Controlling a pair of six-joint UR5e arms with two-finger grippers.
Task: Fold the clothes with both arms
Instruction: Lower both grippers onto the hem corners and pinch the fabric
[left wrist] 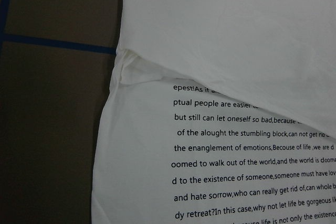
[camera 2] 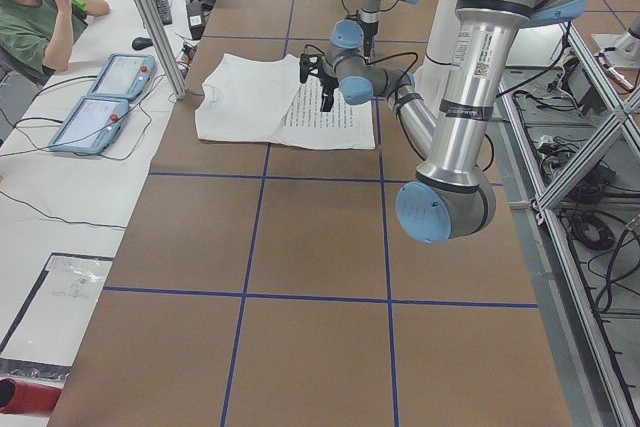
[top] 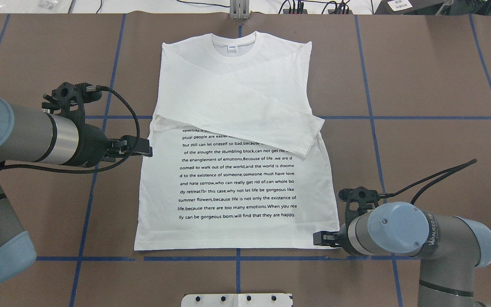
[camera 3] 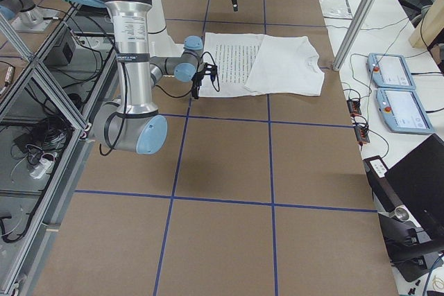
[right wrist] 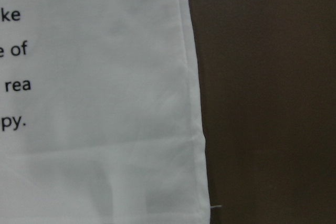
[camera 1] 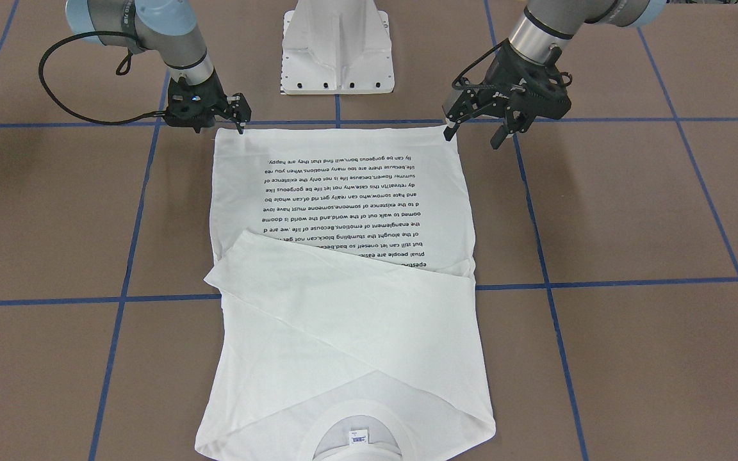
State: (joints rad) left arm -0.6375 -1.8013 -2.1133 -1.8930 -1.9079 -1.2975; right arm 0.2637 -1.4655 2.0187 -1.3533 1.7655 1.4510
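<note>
The white long-sleeved T-shirt (top: 237, 183) lies flat on the brown table with its black text up and its collar (top: 236, 44) on the side away from me. Both sleeves are folded across the chest. My left gripper (camera 1: 476, 133) hovers open beside the shirt's left edge (top: 141, 150), with nothing between its fingers. My right gripper (camera 1: 219, 130) is low at the hem's right corner (top: 320, 238) and looks open and empty. In the left wrist view I see the armpit crease (left wrist: 128, 69), and in the right wrist view the side edge near the hem.
The white pedestal base (camera 1: 337, 51) stands at my edge of the table. Blue tape lines (top: 373, 117) cross the brown surface. A seated person (camera 2: 30, 17) and two teach pendants (camera 2: 100, 97) are beyond the far edge, behind a metal post (camera 2: 150, 17).
</note>
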